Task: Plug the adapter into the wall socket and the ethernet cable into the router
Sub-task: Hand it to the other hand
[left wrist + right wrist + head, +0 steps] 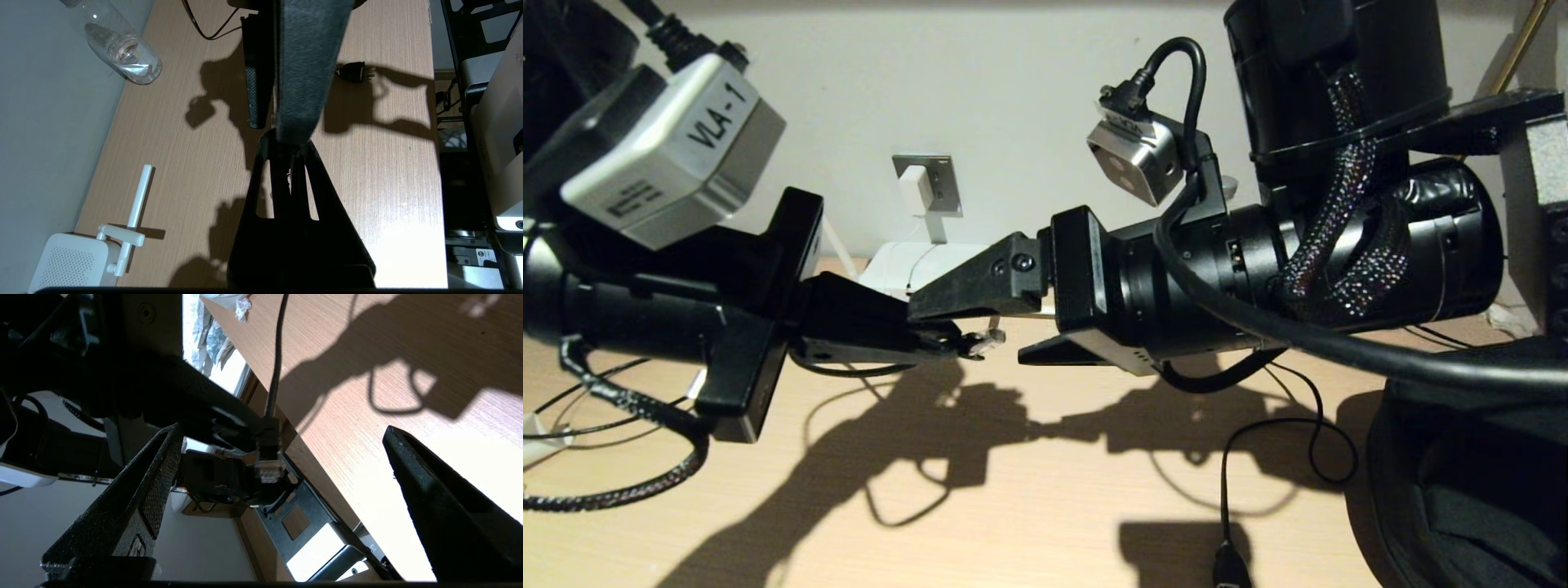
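Note:
The white adapter (916,189) sits against the grey wall socket (944,184), and its thin white cord hangs down towards the flat white router (907,265). In the left wrist view the router (67,261) lies by the wall with a stick antenna (138,200). My left gripper (960,347) is shut on the ethernet cable (985,340) just behind its clear connector (268,470). My right gripper (968,335) comes in from the right, open, its fingers (151,498) on either side of that connector without touching it. Both hang above the wooden table (1045,506), in front of the router.
A clear water bottle (122,45) stands by the wall. A black cord (1311,445) loops over the table to a black plug (353,72). The table's near edge and the robot's base (302,522) show under the connector. Crumpled white paper (233,300) lies at the table's end.

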### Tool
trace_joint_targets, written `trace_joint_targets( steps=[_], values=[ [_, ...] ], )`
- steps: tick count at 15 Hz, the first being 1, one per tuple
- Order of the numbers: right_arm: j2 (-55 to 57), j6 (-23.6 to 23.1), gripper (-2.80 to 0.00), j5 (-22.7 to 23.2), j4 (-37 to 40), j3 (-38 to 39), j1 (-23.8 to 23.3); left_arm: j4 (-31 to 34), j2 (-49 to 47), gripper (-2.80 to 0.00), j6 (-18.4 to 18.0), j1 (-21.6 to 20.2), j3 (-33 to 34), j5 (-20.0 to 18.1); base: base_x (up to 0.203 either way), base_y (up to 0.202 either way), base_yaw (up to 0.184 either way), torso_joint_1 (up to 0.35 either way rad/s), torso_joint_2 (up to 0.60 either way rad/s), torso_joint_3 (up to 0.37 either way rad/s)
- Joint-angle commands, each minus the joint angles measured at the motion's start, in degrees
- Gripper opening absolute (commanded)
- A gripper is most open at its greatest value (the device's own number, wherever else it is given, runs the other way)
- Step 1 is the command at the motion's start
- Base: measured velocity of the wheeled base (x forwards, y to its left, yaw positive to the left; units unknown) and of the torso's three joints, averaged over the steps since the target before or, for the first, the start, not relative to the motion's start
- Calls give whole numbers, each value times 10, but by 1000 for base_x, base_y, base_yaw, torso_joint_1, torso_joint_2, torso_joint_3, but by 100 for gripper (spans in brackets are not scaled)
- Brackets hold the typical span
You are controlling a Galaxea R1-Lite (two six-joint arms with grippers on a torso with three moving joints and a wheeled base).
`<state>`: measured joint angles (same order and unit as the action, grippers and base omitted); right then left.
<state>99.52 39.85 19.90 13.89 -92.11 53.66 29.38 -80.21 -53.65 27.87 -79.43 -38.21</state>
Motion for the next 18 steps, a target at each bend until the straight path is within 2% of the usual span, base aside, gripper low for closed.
trace_joint_targets(
  steps=[1,2,15,18],
  values=[
    [-3,2,0,1,0,1,3,2,-2,-280,-2,0,-1,-2,0,0,0,0,0,0],
    [-3,2,-280,1,1,1,3,2,-3,-280,-2,0,-1,-2,0,0,0,0,0,0],
    [-2,1,-280,1,1,0,12,1,-11,-280,-1,-1,-2,0,0,0,0,0,0,0],
    [-2,1,-280,1,1,1,13,2,-11,-280,0,-1,-1,19,0,0,0,0,0,0]
  ],
)
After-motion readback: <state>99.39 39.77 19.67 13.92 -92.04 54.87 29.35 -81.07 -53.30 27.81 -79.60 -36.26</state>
